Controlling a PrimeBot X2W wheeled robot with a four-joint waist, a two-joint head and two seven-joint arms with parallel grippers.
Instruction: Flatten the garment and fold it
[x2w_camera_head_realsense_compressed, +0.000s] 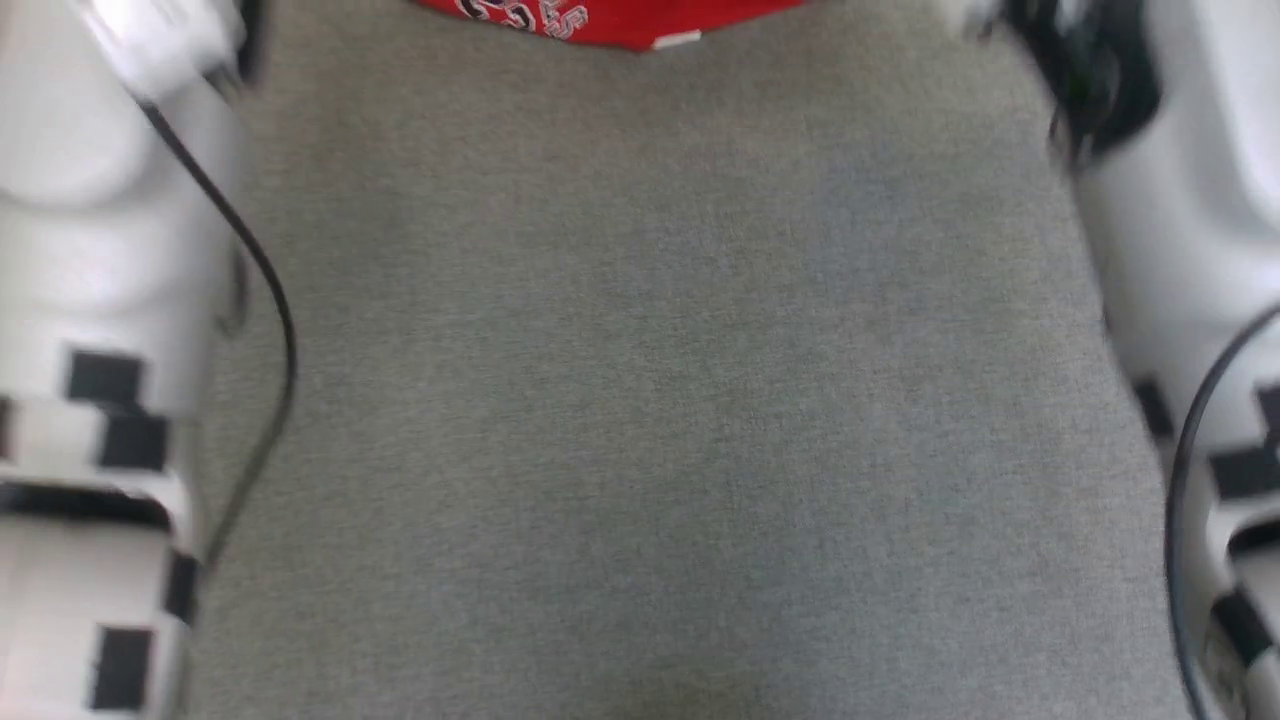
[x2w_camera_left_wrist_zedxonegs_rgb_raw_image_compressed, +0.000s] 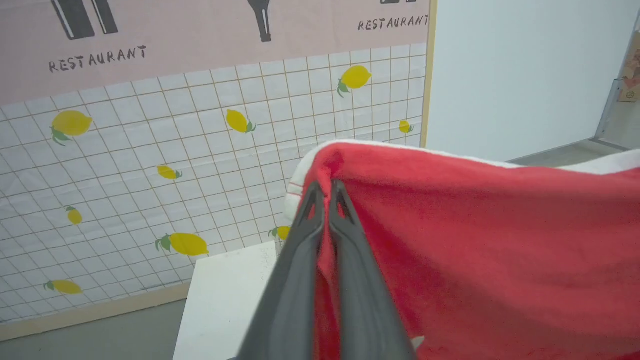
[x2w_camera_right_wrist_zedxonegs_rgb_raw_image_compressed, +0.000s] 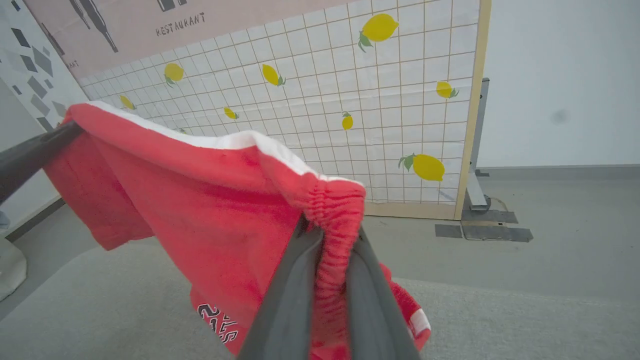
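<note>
Red shorts (x2w_camera_head_realsense_compressed: 610, 22) blurry, cut off at 12 o'clock; left gripper (x2w_camera_left_wrist_zedxonegs_rgb_raw_image_compressed: 325, 187) and right gripper (x2w_camera_right_wrist_zedxonegs_rgb_raw_image_compressed: 330, 232) clamp their ends, long axis spanning them.

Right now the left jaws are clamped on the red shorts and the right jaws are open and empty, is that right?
Not quite. The right jaws are not open and empty: the right wrist view shows them shut on the gathered edge of the red shorts. The left jaws are clamped on the shorts, as you said.
</note>
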